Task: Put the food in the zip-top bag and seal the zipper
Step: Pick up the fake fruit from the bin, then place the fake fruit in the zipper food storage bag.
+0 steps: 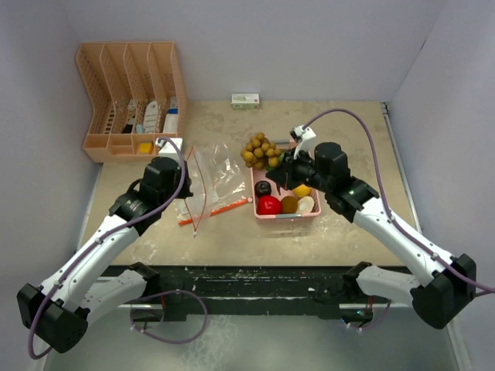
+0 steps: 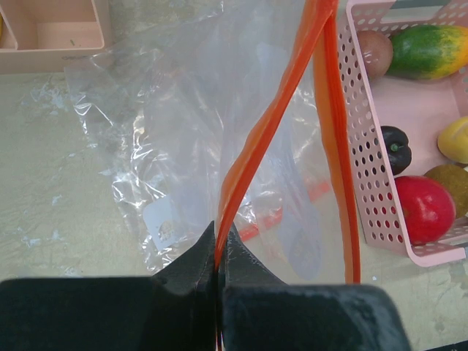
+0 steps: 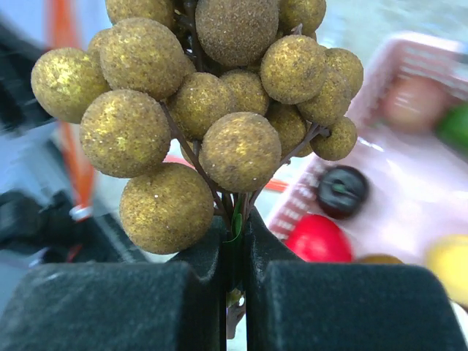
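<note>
The clear zip-top bag [image 1: 220,166] lies left of the pink basket [image 1: 286,218], its orange zipper [image 2: 270,131] lifted and parted. My left gripper [image 2: 217,252] is shut on one zipper strip at the bag's left edge. My right gripper [image 3: 235,234] is shut on the stem of the cluster of small tan balls [image 1: 261,151], held above the basket's far left corner. In the basket lie a red apple [image 1: 269,205], a dark ball [image 1: 263,188], a brown ball [image 1: 288,204] and a yellow lemon [image 1: 302,190]. A green-orange mango [image 2: 428,51] shows in the left wrist view.
A peach desk organizer [image 1: 131,100] with small items stands at the back left, close to the bag. A small white box [image 1: 245,100] sits against the back wall. Walls close the table on the left, back and right.
</note>
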Controlling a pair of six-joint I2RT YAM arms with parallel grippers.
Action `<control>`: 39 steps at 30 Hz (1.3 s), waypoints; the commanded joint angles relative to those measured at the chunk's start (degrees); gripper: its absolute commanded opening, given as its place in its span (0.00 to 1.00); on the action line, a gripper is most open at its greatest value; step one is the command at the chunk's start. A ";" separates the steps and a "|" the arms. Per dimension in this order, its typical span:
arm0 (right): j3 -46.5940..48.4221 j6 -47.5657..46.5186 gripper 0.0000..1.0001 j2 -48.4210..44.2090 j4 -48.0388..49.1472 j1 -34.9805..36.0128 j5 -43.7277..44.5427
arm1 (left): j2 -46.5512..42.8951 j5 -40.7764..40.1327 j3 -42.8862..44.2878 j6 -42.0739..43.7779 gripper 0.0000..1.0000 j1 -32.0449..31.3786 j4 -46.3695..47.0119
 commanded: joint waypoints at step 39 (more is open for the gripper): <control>-18.70 5.80 0.00 10.91 46.83 11.40 -36.09 | 2.11 6.56 0.03 -5.70 0.00 0.27 9.42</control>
